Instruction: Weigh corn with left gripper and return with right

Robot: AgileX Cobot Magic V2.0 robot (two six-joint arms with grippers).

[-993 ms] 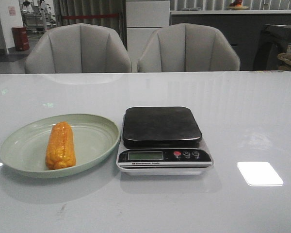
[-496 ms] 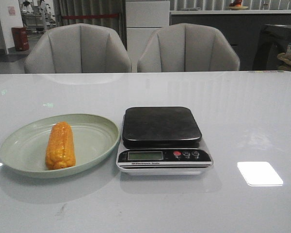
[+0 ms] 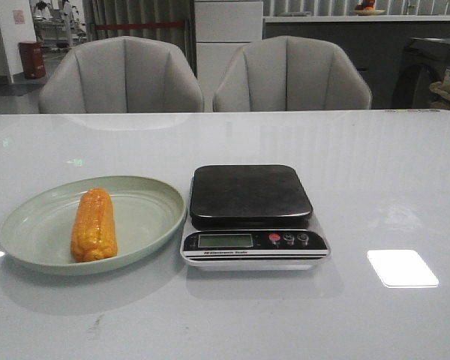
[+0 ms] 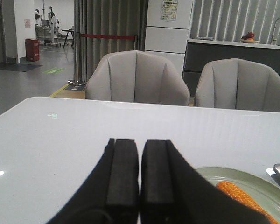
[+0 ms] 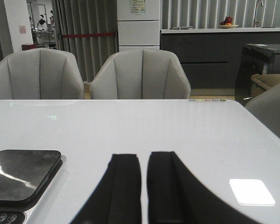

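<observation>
The orange-yellow corn (image 3: 93,225) lies lengthwise in a pale green plate (image 3: 148,214) at the left of the white table. A kitchen scale (image 3: 251,215) with a dark platform stands right next to the plate, its platform bare. Neither gripper shows in the front view. In the left wrist view my left gripper (image 4: 139,142) is shut and empty above the table, with the plate (image 4: 224,176) and one end of the corn (image 4: 245,200) beside it. In the right wrist view my right gripper (image 5: 144,157) is shut and empty, with the scale (image 5: 21,175) off to one side.
Two grey chairs (image 3: 120,75) (image 3: 291,73) stand behind the table's far edge. A bright light patch (image 3: 402,268) lies on the table right of the scale.
</observation>
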